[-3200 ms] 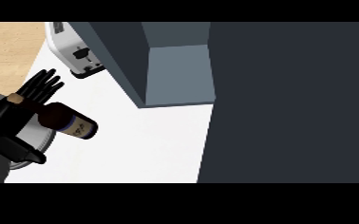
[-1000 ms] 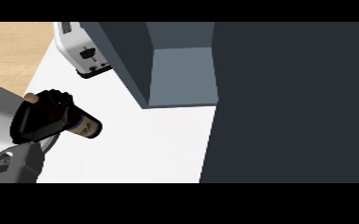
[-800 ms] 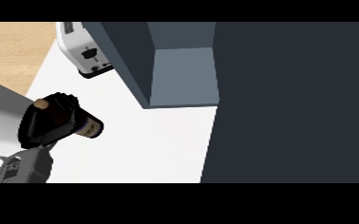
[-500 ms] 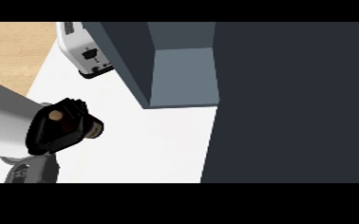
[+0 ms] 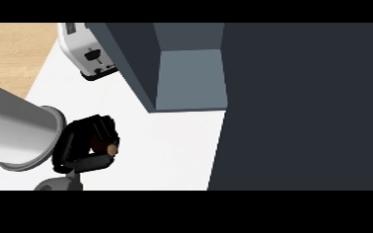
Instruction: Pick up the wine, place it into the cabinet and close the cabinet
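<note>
I am wrapping the fingers (image 5: 96, 128) of my left hand (image 5: 79, 148) right round the wine bottle (image 5: 107, 144), so only a brown patch is showing between them. I am judging it lifted off the white worktop (image 5: 167, 148), ready to travel. The open cabinet (image 5: 191, 79) is waiting ahead and to the right of my fingers, well apart, while the toaster (image 5: 89, 57) is standing straight ahead, off that path.

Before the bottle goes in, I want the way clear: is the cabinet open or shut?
Open. The cabinet shows its lighter grey inside, with no door across it. The left hand holds the bottle outside.
</note>
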Motion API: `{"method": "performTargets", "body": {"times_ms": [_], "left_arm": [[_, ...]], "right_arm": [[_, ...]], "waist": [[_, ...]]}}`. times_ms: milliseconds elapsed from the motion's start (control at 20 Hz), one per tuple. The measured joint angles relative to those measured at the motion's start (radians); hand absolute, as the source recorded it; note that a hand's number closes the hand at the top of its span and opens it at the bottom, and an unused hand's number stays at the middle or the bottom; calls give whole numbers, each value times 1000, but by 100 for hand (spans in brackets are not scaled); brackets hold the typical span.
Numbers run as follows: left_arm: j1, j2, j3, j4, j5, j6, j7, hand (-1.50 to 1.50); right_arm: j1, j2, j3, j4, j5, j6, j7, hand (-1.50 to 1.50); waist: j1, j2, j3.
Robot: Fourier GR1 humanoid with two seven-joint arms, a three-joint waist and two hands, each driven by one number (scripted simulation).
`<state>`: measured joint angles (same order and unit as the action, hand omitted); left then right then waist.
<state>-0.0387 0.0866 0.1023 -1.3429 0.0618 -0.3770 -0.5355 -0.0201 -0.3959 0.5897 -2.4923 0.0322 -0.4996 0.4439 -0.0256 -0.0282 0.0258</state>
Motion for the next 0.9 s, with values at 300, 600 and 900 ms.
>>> {"method": "performTargets", "body": {"times_ms": [300, 600, 900], "left_arm": [[49, -25, -159, -78, 35, 147, 91, 150], [59, -43, -303, -152, 41, 335, 146, 150], [-15, -66, -358, -113, 37, 477, 156, 150]], "right_arm": [[26, -25, 6, -6, 2, -12, -11, -150], [63, -61, 0, -16, 5, -20, -33, -150], [113, -86, 13, -23, 8, -27, -64, -150]], "waist": [[1, 10, -12], [2, 16, -18], [3, 21, -22]]}}
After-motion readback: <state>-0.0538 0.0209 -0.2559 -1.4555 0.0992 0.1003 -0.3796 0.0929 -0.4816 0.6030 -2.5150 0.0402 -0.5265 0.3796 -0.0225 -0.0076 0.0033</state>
